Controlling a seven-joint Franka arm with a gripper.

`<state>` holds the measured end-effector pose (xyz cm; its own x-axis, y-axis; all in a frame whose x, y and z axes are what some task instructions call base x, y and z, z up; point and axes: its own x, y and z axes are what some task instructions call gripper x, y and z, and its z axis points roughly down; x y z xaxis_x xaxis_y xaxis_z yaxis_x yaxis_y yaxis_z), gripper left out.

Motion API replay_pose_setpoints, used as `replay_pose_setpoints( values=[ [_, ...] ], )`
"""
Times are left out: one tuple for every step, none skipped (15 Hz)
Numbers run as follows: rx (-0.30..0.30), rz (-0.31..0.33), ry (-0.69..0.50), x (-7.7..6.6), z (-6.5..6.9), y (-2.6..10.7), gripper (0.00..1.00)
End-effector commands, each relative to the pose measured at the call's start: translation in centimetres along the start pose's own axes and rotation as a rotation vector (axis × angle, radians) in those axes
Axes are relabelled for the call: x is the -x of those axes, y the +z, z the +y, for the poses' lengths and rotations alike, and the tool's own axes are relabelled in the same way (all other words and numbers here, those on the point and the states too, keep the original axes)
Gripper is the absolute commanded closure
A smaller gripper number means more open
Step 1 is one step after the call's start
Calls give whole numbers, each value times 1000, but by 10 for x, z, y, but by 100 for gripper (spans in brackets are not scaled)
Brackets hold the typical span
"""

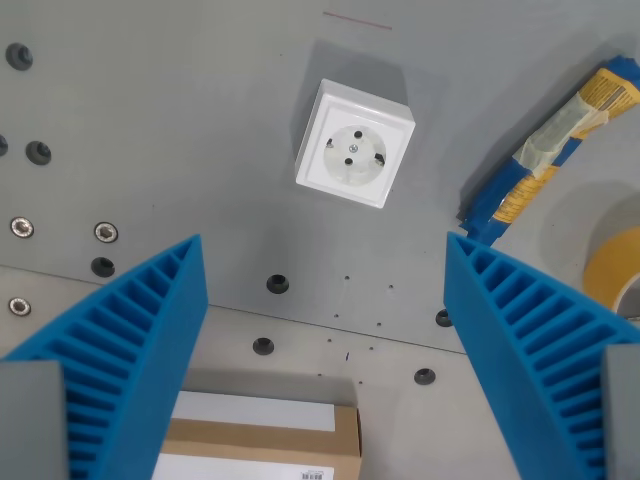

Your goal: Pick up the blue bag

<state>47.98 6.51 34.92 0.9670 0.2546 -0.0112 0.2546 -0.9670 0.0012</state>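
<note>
Blue and yellow, the bag (545, 160) lies to the right of the white socket (354, 143) on the tabletop (180, 130). The end effector (325, 330) is spread, empty, centred below the socket; descending here would probably miss the bag.

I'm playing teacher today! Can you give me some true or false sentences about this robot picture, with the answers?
1. The gripper is open with nothing between its fingers. True.
2. The white socket lies on the gray table. True.
3. The blue bag is at the wrist view's left. False: it is at the wrist view's right, near the top corner.
4. The gripper is holding the blue bag. False: the bag lies on the table, apart from the fingers.
5. A cardboard box shows at the bottom edge. True.
6. The tape roll sits on top of the socket. False: it is at the right edge, away from the socket.
</note>
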Motion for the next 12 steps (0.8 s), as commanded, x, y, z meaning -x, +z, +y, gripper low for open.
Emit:
replay_pose_setpoints(
  values=[
    [1,4,0,0,0,-2,0],
    [1,4,0,0,0,-2,0],
    [1,4,2,0,0,-2,0],
    [1,5,6,0,0,-2,0],
    [1,5,11,0,1,-1,0],
    [1,6,18,1,2,0,0],
    [1,7,26,1,3,1,0],
    [1,10,36,2,4,3,0],
    [1,15,47,2,6,5,0],
    [2,23,58,3,9,8,0],
    [2,31,71,4,11,12,0],
    [3,41,85,5,14,15,0]
  ],
)
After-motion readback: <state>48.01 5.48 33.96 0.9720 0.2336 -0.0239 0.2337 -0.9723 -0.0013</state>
